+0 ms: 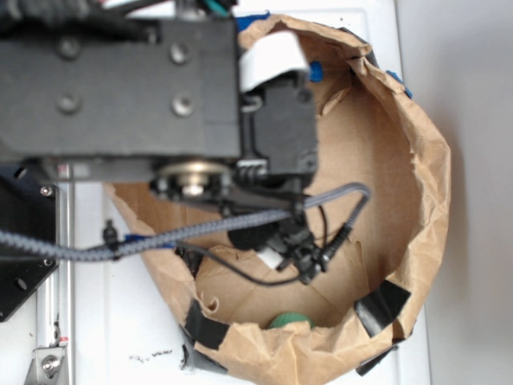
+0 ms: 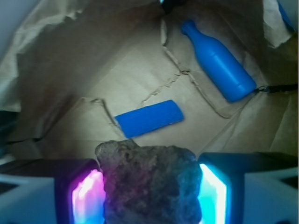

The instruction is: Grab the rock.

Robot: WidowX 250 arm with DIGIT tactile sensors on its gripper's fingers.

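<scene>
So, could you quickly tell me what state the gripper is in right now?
Gripper: closed on the rock, which sits between its two lit fingers.

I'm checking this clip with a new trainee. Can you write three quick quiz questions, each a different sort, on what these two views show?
1. True or false: the rock sits between the gripper fingers.
2. Which thing lies nearest the rock in the wrist view? A) blue bottle B) flat blue strip C) green ball
3. Fill in: everything sits inside a brown ____ bag.

Key: 1 true; 2 B; 3 paper.
</scene>
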